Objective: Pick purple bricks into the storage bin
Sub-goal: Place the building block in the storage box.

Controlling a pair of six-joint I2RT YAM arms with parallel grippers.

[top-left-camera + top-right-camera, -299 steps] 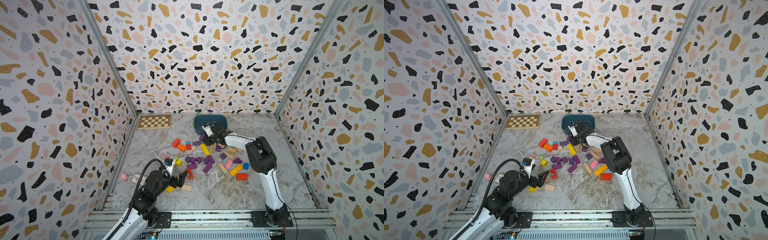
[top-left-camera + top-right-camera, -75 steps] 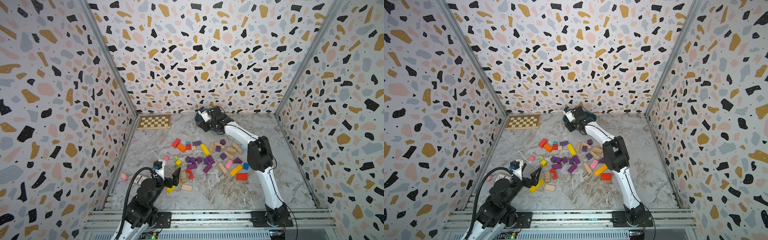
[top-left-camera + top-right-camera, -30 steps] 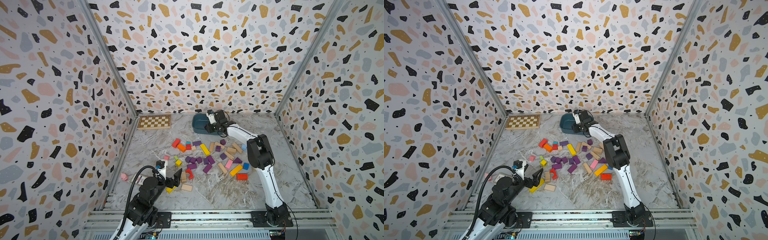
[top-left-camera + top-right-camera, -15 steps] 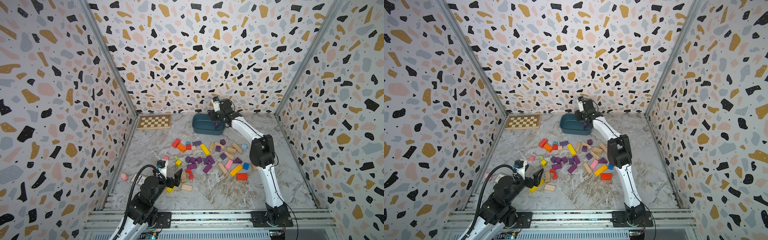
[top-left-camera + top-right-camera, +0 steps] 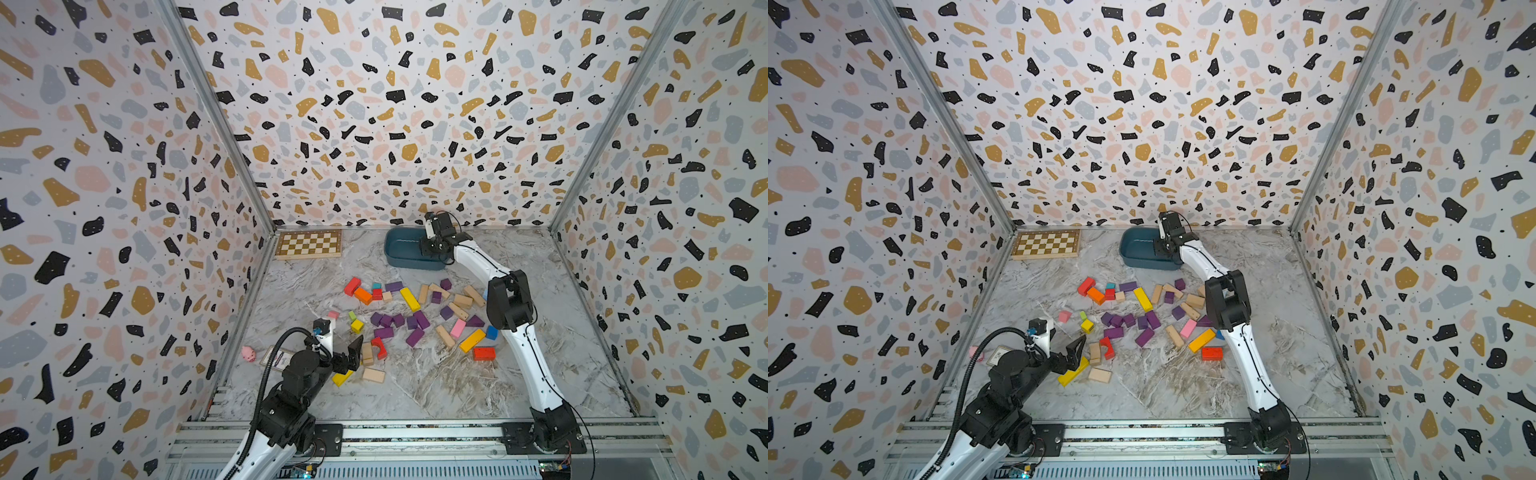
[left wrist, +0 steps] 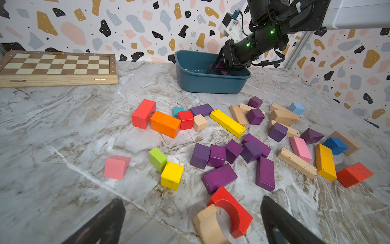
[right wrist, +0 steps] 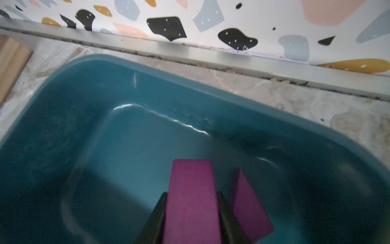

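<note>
My stereo head looked down from high above the front edge of the marble-patterned worktop (image 5: 436, 386), both top views sharing all of it. My left wrist camera sat low, facing the far edge; my right one hung close over the dark teal-blue plastic storage bin (image 7: 63, 126), seen in every view.

The storage bin (image 5: 407, 262) is dark teal and the purple bricks (image 6: 218, 177) matte violet. The chessboard (image 5: 309, 244) is brown-and-cream checkered, the bench (image 5: 436, 386) grey-tan marbled. The walls (image 5: 374, 104) are white, speckled black, ochre, pink and grey-blue.
</note>
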